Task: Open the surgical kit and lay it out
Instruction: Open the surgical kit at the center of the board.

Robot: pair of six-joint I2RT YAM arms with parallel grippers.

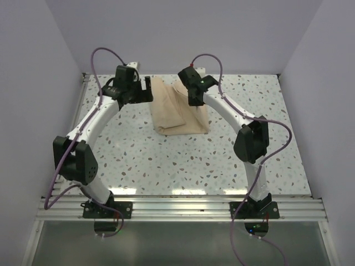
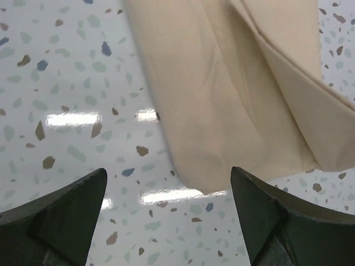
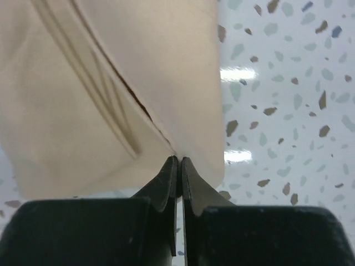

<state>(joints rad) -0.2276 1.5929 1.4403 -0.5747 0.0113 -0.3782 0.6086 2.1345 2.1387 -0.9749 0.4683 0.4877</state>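
- Logging positions against the cloth wrap point(image 1: 178, 113): it lies partly folded, its right flap being lifted open, toward the far side of the surface point(image 1: 166, 163), between the two grippers.
- The left gripper point(image 2: 167, 177) is held released, jaws wide, just off the wrap's left edge and above bare surface. Nothing is touched.
- The right gripper point(image 3: 178, 160) is clenched at a flap edge on the wrap's right part. A thin layer appears to be pinched, since the fold line runs straight into the tips.
- No tray, scissors or tweezers can be seen. They are presumed to be hidden inside the wrap.
- Step judged: the first flap is being drawn open, and the task is barely begun.
- Risk: the pinch sits at the very edge of the flap, so the cloth could slip out under a quick pull.
- Risk: if several layers are caught, the whole bundle could be dragged or tipped, as the wrap is not pinned by the left gripper. Loose instruments inside could then be spilled.
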